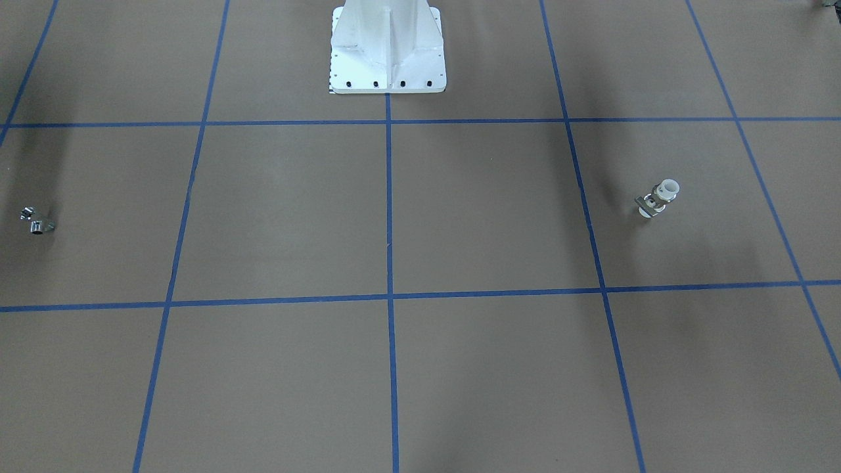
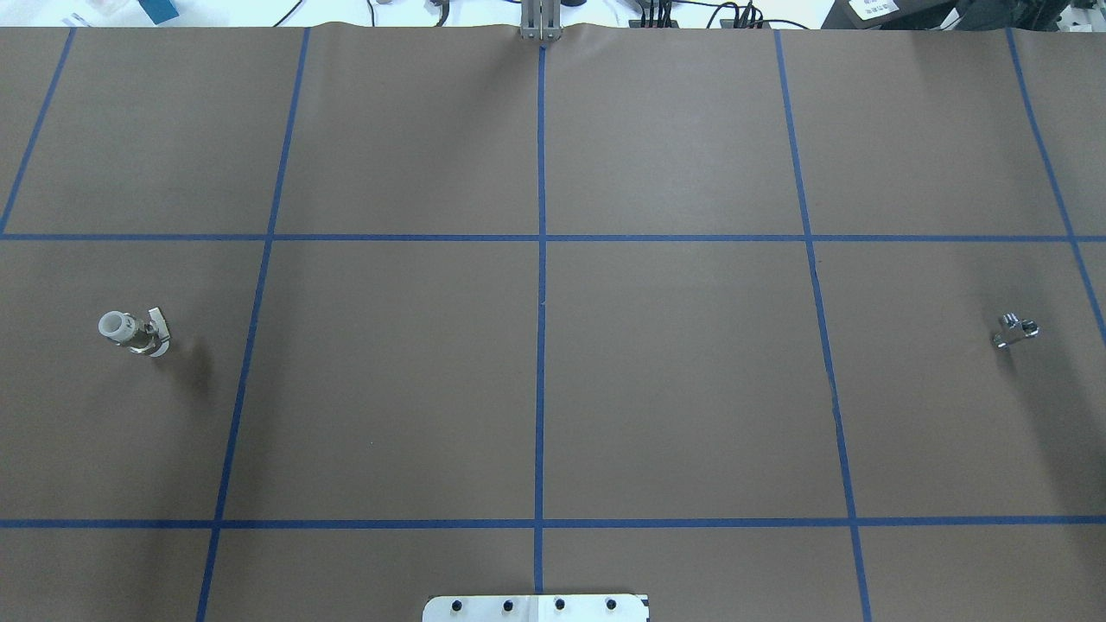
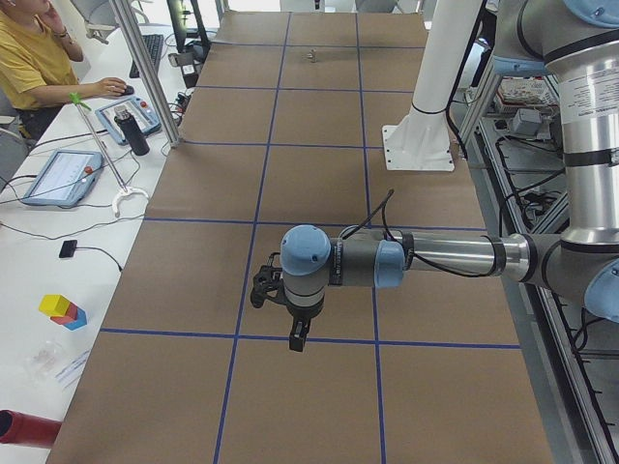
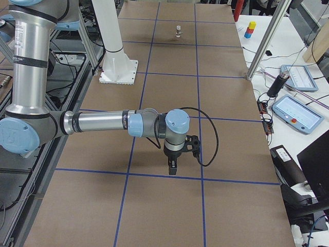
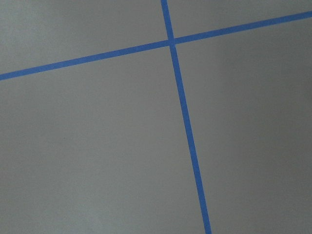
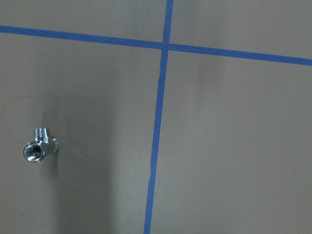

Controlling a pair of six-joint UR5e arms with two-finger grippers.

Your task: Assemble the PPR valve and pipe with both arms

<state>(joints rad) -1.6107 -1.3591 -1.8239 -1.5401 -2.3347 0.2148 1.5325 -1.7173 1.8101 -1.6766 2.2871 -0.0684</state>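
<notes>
The PPR valve [image 1: 657,199] with white ring ends lies on the brown table, at the left in the overhead view [image 2: 134,331] and far off in the exterior right view [image 4: 178,31]. The chrome pipe [image 1: 37,221] lies alone at the opposite end [image 2: 1014,331], small in the exterior left view [image 3: 311,55] and at the lower left of the right wrist view [image 6: 39,146]. My left gripper [image 3: 297,338] hangs above the table, pointing down. My right gripper [image 4: 172,167] does the same. Both show only in side views, so I cannot tell their state.
The white bolted pedestal [image 1: 387,52] stands at the robot's edge of the table. Blue tape lines [image 2: 541,259] divide the brown surface into squares. A person [image 3: 34,58] sits at a side desk with tablets [image 3: 63,176] and a bottle [image 3: 135,132].
</notes>
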